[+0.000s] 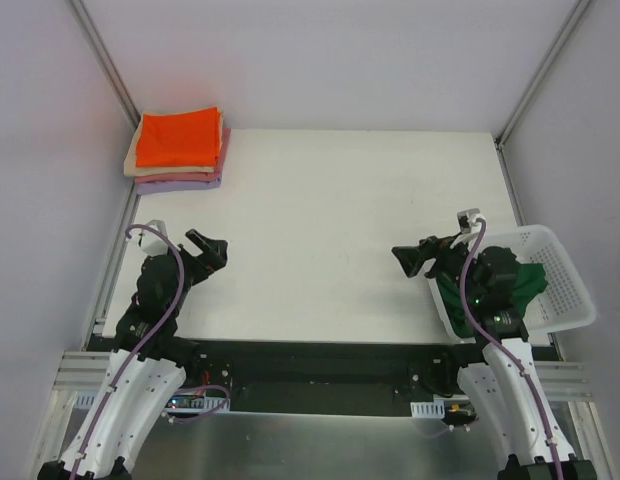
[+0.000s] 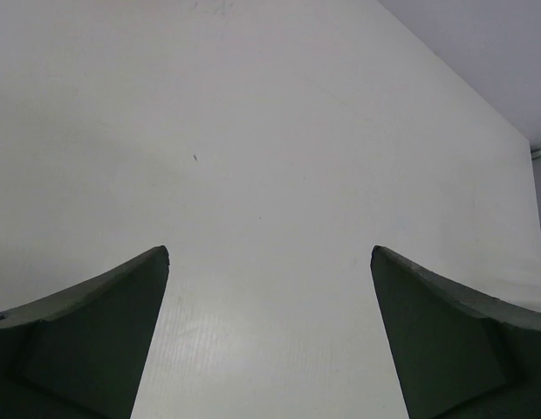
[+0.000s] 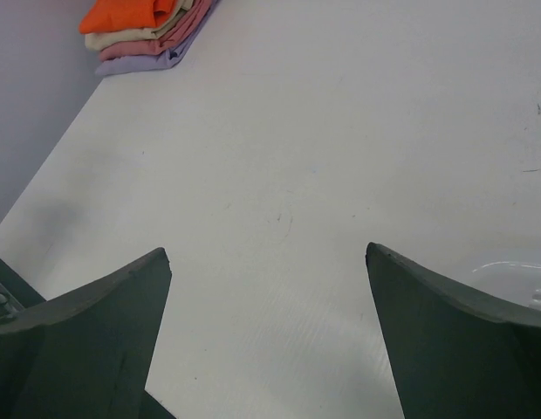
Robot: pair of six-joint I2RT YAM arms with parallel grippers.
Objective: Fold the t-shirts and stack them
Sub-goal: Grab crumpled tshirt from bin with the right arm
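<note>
White flat table: in all views. White plastic mesh basket at right edge holds crumpled dark green t-shirt, visible in top view only. Folded t-shirt stack, orange over beige, pink, lavender: far left corner, top and right wrist views. Left gripper, right gripper: jaws spread wide, holding nothing.

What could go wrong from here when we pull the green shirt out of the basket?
1. The dark green shirt lies bunched in the white mesh basket, close under the right arm; the open right gripper may snag mesh or drag the basket along.
2. The folded stack sits in the far left corner; adding a shirt there could push it askew.
</note>
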